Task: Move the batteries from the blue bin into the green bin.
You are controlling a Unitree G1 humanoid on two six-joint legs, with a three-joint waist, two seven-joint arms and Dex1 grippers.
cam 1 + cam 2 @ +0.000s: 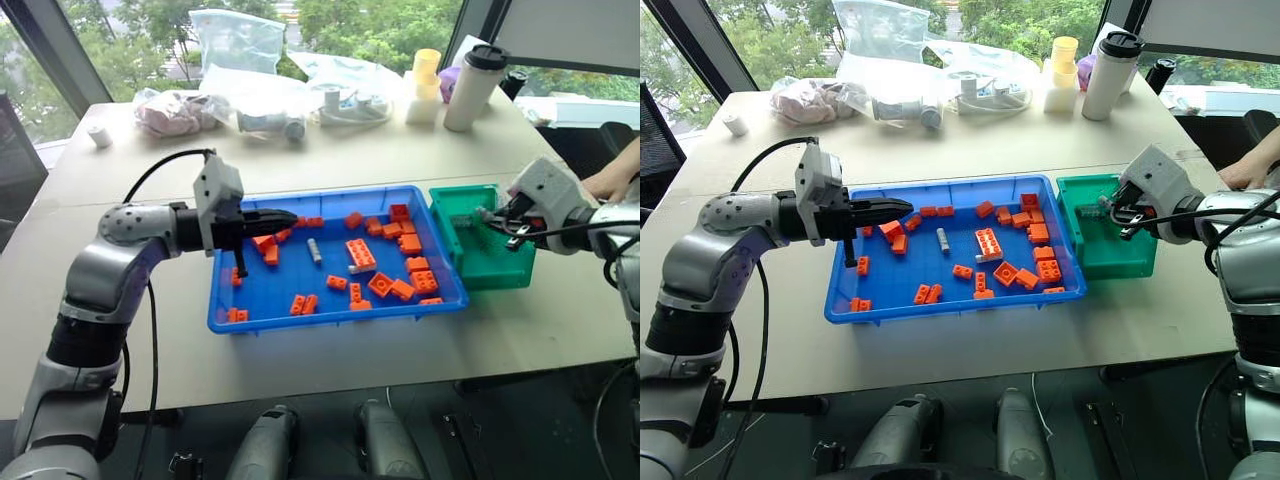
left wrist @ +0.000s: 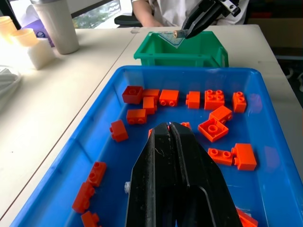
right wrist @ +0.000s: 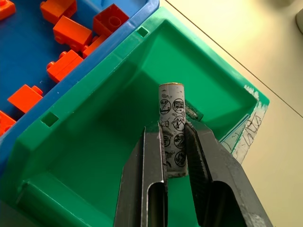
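Observation:
The blue bin [image 1: 260, 300] lies mid-table with two silver batteries [image 1: 314, 250] [image 1: 358, 268] among orange toy bricks. The green bin [image 1: 490, 265] touches its right end. My right gripper [image 3: 173, 130] hangs over the green bin, slightly open around a grey battery [image 3: 171, 113] that sticks out past its fingertips. Behind that battery a small grey cylinder [image 3: 193, 111] lies on the bin floor, partly hidden. My left gripper [image 1: 290, 215] is shut and empty, pointing right above the blue bin's back left part. The left wrist view has the right gripper [image 2: 182, 33] above the green bin [image 2: 189, 52].
Orange toy bricks [image 1: 360, 252] are scattered through the blue bin. Plastic bags [image 1: 240, 45], a white tumbler [image 1: 478, 85] and yellow cups [image 1: 425, 70] stand along the table's far edge. A person's hand [image 1: 610, 180] rests at the right edge.

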